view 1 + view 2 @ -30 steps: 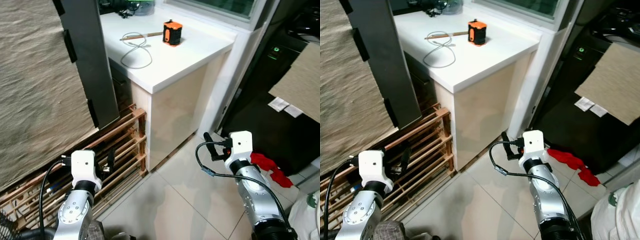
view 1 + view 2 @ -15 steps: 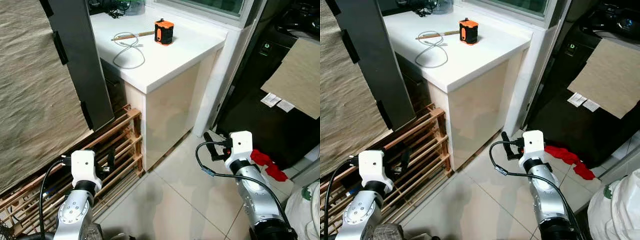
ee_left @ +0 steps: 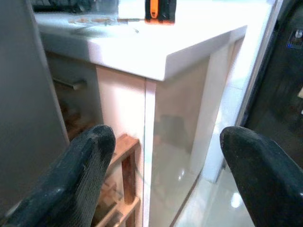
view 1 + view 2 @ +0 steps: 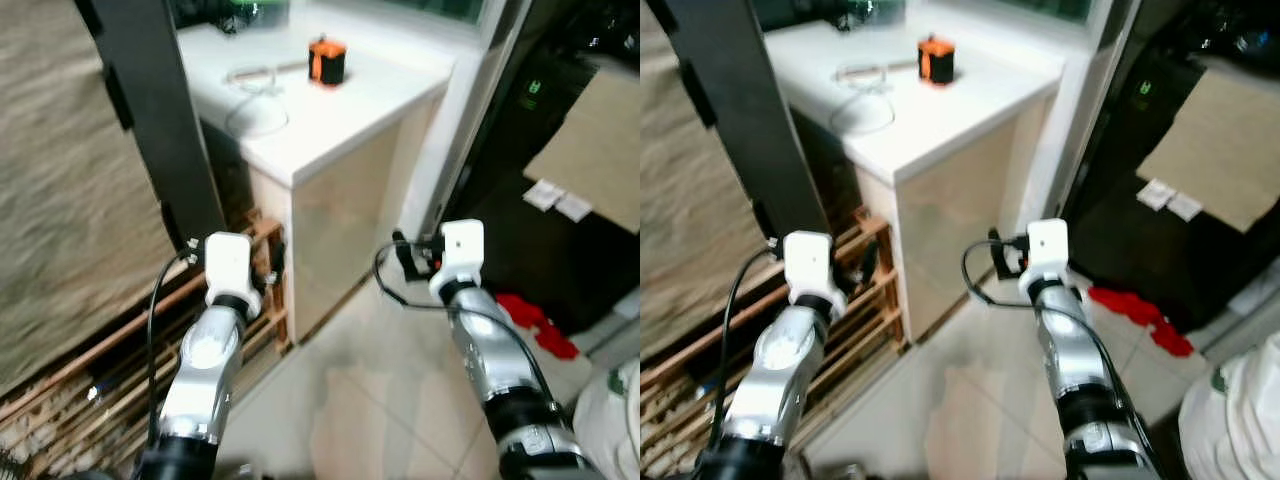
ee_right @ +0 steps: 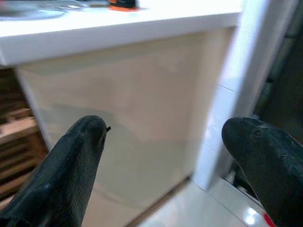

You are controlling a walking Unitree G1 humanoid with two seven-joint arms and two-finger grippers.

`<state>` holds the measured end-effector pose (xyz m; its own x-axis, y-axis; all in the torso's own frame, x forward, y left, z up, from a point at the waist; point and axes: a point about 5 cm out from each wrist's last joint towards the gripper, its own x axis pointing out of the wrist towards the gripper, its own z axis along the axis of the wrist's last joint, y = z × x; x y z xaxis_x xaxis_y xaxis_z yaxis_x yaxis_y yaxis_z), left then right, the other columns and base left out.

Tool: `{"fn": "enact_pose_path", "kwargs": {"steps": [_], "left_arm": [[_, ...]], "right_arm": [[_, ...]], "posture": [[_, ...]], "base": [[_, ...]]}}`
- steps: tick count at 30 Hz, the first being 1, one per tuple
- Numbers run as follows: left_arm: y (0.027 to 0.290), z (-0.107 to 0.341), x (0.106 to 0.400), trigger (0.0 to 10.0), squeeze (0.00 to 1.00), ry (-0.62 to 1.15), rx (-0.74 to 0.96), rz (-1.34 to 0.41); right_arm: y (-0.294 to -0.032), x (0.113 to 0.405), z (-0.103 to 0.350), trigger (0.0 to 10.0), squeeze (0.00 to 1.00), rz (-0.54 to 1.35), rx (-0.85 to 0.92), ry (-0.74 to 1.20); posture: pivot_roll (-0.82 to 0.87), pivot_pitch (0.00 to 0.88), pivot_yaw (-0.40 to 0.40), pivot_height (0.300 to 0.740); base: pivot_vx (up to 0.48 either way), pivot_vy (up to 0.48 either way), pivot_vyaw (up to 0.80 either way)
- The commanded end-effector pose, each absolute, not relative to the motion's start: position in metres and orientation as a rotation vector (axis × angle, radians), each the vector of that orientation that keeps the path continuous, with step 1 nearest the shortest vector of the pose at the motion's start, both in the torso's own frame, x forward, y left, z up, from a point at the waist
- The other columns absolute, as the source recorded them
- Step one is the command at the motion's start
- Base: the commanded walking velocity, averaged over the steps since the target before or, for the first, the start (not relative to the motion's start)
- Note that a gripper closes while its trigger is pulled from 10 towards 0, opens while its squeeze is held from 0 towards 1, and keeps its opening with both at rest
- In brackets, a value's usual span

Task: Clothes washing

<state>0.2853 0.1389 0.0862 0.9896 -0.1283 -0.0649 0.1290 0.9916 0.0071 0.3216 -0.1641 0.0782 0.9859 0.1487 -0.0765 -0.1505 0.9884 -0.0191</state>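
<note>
Both arms are raised in the lower half of the frame, the left gripper [image 3: 163,175] and right gripper [image 5: 165,165] each with fingers spread wide and empty. The crumpled red cloth [image 4: 535,322] lies on the pale tiled floor [image 4: 370,400] at lower right, well apart from either gripper. The head views are blurred, so a reach now could clip the white-topped cabinet [image 4: 340,110]. The wrist views show its corner close ahead, while the eye views add the orange-and-black tape measure [image 4: 326,62] up top.
</note>
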Motion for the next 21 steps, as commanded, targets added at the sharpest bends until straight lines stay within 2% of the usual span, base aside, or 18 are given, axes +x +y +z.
{"fn": "enact_pose_path", "kwargs": {"steps": [1, 4, 21], "left_arm": [[0.1480, 0.0752, 0.2814, 10.0, 0.00, 0.118, 0.026, -0.104], [0.1481, 0.0749, 0.2834, 10.0, 0.00, 0.122, 0.029, -0.102], [0.1539, 0.0707, 0.2807, 10.0, 0.00, 0.152, 0.018, -0.070]], "right_arm": [[-0.1729, 0.3190, 0.0731, 10.0, 0.56, 0.114, -0.010, 0.094], [-0.1717, 0.3204, 0.0719, 10.0, 0.58, 0.123, -0.005, 0.098], [-0.1707, 0.3194, 0.0693, 10.0, 0.62, 0.123, -0.010, 0.095]], "posture": [[-0.09, 0.000, -0.001, 0.740], [-0.09, 0.000, 0.000, 0.740], [-0.08, 0.000, 0.004, 0.740]], "base": [[0.000, 0.000, 0.00], [0.000, 0.000, 0.17], [0.000, 0.000, 0.77]]}}
